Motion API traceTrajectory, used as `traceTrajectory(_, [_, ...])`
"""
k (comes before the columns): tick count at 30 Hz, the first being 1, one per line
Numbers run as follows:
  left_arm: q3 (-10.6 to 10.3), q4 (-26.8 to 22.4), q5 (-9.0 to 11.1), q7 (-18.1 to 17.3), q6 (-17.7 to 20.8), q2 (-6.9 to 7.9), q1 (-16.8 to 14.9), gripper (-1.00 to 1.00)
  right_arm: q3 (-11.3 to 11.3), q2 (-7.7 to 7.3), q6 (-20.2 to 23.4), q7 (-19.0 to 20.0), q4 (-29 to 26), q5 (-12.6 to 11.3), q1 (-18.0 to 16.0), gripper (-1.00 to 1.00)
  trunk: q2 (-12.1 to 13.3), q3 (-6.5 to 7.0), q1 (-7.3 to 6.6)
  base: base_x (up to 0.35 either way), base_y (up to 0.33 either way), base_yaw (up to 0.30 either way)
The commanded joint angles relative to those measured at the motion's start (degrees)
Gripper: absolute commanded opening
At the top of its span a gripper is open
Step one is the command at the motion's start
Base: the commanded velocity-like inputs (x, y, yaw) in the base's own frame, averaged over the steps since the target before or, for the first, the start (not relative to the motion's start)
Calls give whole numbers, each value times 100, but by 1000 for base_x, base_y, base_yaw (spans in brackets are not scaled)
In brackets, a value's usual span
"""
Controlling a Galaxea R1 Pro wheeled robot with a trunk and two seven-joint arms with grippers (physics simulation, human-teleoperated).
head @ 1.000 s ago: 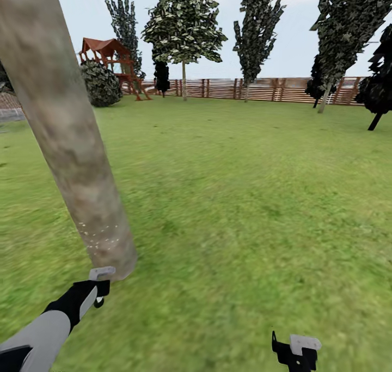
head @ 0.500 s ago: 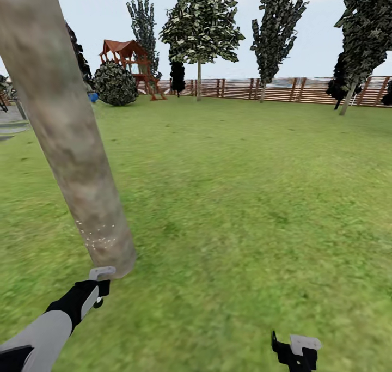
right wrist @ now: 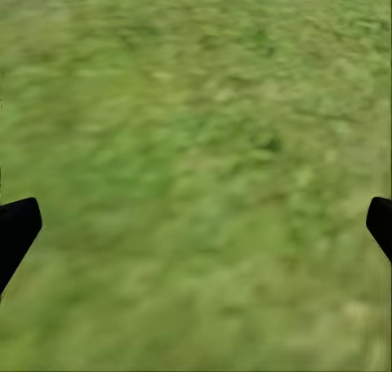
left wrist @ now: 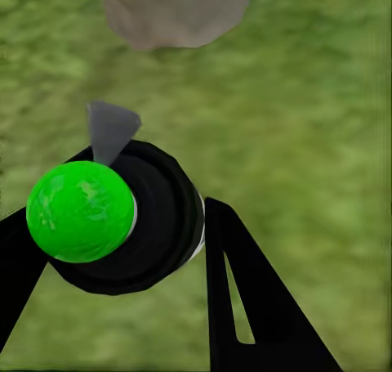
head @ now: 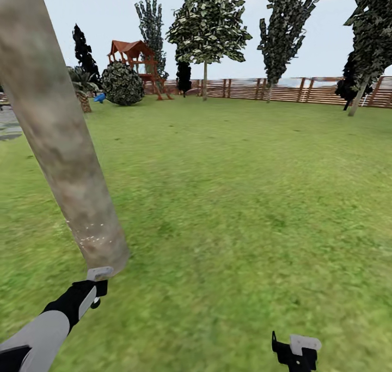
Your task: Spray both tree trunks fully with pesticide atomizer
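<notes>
A thick, mottled grey-tan tree trunk (head: 60, 138) leans across the left of the head view. A patch of tiny white pesticide specks (head: 87, 236) clings near its base. My left gripper (head: 96, 285) hangs just in front of that base and is shut on the pesticide atomizer (left wrist: 122, 225), a black bottle with a bright green ball top and a grey nozzle pointing toward the trunk base (left wrist: 175, 12). My right gripper (head: 296, 349) is low over the grass floor (head: 234, 197). It stands open, with its fingertips (right wrist: 16, 229) wide apart and nothing between them.
Open lawn stretches ahead to a brown slat fence (head: 283, 90). Far off stand a leafy tree with a slim pale trunk (head: 205, 80), dark cypress-like trees (head: 286, 29), a round shrub (head: 122, 83), a red-roofed play tower (head: 133, 53) and a short palm (head: 83, 89). Grey paving (head: 6, 126) lies at the left edge.
The whole head view has swung left: fence, trees and play tower have slid right, and the palm has come into sight. Both arms hold the same pose in the picture.
</notes>
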Motion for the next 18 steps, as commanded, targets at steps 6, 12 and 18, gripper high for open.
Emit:
traceTrajectory(6, [18,-14,-14,8,30,-19,-3,-100,-31,0,-11,-31,5,65,-3,100,-2,-5,1,233,-190,276])
traceTrajectory(12, [16,-18,-12,10,29,-40,-3,-100,-31,0,-11,-31,5,64,-3,100,-2,-5,1,146,-237,168])
traceTrajectory(18, [17,-18,-12,8,29,-45,-3,-100,-31,0,-11,-31,7,70,-3,100,-2,-5,1,9,-273,23])
